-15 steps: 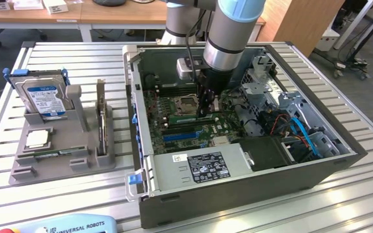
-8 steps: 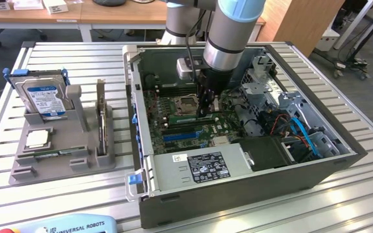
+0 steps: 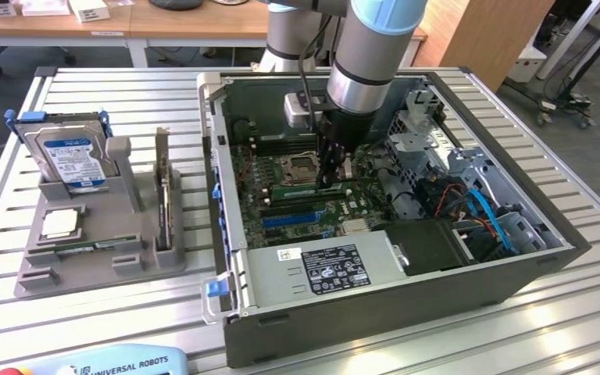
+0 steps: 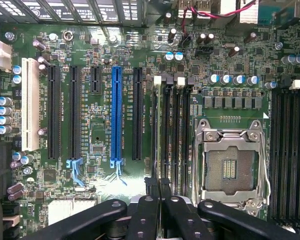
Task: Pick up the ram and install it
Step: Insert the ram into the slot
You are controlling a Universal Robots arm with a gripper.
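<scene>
claw [image 4: 158,182] pinched shut, seemingly on the ram [image 4: 156,131] (edge-on) – memory slots [image 4: 178,131] just beside it.

Printed on the pale blue pendant [image 3: 112,363], beside the computer case [image 3: 383,312] toward the exterior view's left: "UNIVERSAL ROBOTS". On the black-and-white label [image 3: 326,269] inside that case, print too small to read.

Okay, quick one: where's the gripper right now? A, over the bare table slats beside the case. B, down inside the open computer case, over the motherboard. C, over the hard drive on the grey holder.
B: the gripper hangs inside the computer case, over the motherboard beside the CPU socket, while the hard drive stands apart in the grey holder.
</scene>
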